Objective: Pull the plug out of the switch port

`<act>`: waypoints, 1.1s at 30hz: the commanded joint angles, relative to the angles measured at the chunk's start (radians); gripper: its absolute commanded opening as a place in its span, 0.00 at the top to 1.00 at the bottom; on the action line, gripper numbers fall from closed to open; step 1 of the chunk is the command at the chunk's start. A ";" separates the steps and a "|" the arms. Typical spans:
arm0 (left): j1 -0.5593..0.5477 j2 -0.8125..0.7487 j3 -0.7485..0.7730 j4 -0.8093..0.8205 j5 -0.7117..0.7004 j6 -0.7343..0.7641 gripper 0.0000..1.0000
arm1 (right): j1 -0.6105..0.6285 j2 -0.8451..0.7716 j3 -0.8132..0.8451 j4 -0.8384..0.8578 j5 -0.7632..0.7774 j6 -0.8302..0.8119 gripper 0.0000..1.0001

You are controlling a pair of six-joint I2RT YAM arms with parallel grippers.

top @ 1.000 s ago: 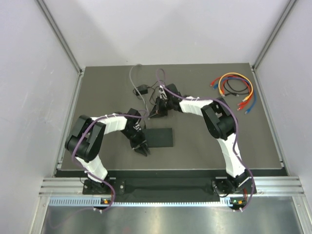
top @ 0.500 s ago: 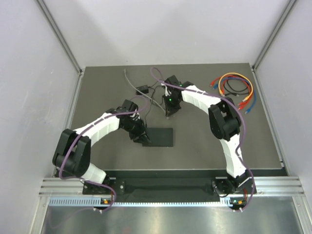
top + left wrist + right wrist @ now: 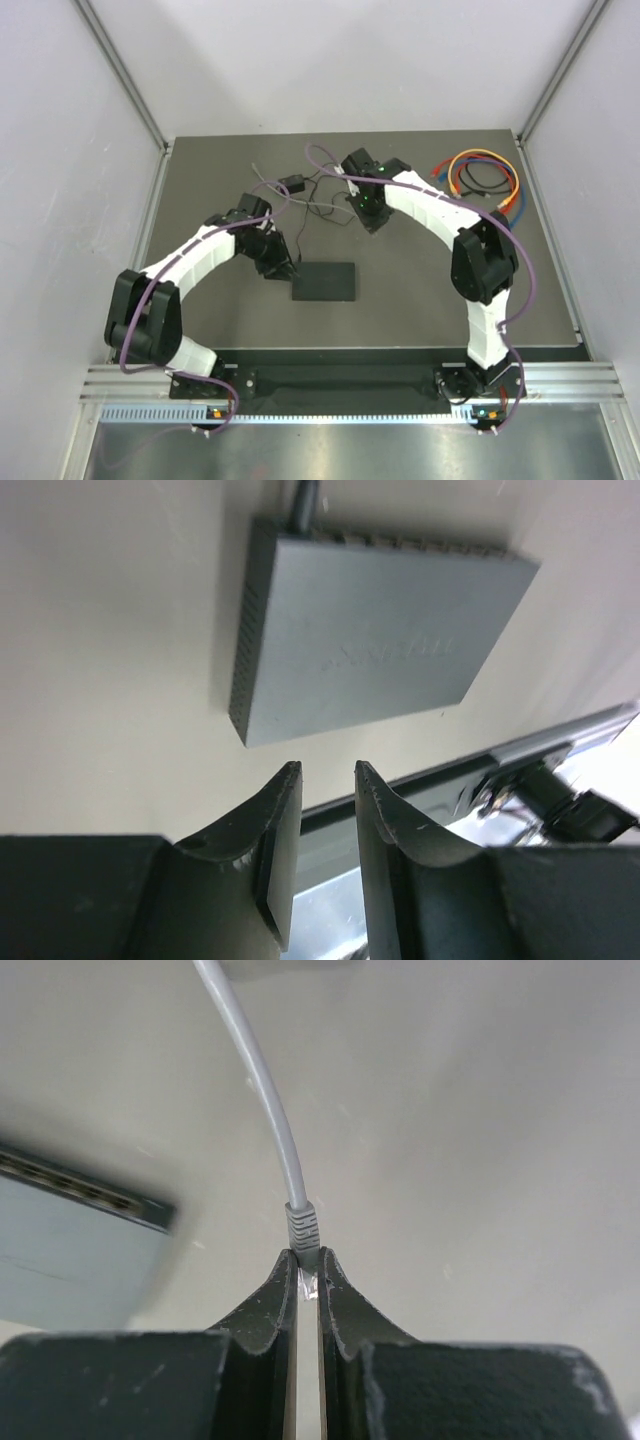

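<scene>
Plug (image 3: 303,1228) is out of the port: it sits pinched between the tips of the right gripper (image 3: 307,1260), whose jaws are closed almost fully on its clear end, with the grey boot and cable (image 3: 262,1080) rising away from the fingers. The hold is on the plug body rather than the cable, which I judge the safer place to pull from, since it spares the cable the strain. The switch (image 3: 325,282) lies flat on the table (image 3: 420,300), near the middle and well apart from the plug. In the right wrist view its row of sockets faces the top of the picture, with bare table between the switch and the gripper.

A dark lead (image 3: 305,505) enters the switch at one corner of its far edge, so the box is not wholly free of wires.

The left gripper (image 3: 327,775) stands just beside the left end of the switch, its jaws partly open with a narrow gap and nothing between them. That place suits steadying the box against a pull, so I judge it is there as a brace.

The right arm reaches far forward, then bends in towards the table's middle with its wrist tipped down. The left arm sweeps out to the left and curves in, its wrist angled down at the switch
</scene>
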State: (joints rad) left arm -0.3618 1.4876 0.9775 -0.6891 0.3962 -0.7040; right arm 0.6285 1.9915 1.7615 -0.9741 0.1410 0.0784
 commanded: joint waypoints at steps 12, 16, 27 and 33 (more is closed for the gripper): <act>0.152 -0.122 0.050 -0.040 -0.054 0.034 0.66 | -0.018 -0.112 -0.059 -0.235 0.406 0.141 1.00; 0.176 -0.119 0.049 -0.035 -0.039 0.046 0.66 | -0.016 -0.219 -0.137 -0.198 0.483 0.147 1.00; 0.195 -0.096 0.032 -0.009 0.004 0.046 0.66 | -0.012 -0.664 -0.447 0.121 0.617 0.046 1.00; 0.195 -0.092 0.015 0.007 0.015 0.040 0.66 | -0.019 -0.677 -0.465 0.075 0.655 0.016 1.00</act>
State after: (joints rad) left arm -0.1730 1.3983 0.9985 -0.7120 0.3893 -0.6769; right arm 0.6167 1.2968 1.3083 -0.9333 0.7410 0.1066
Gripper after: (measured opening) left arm 0.338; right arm 0.043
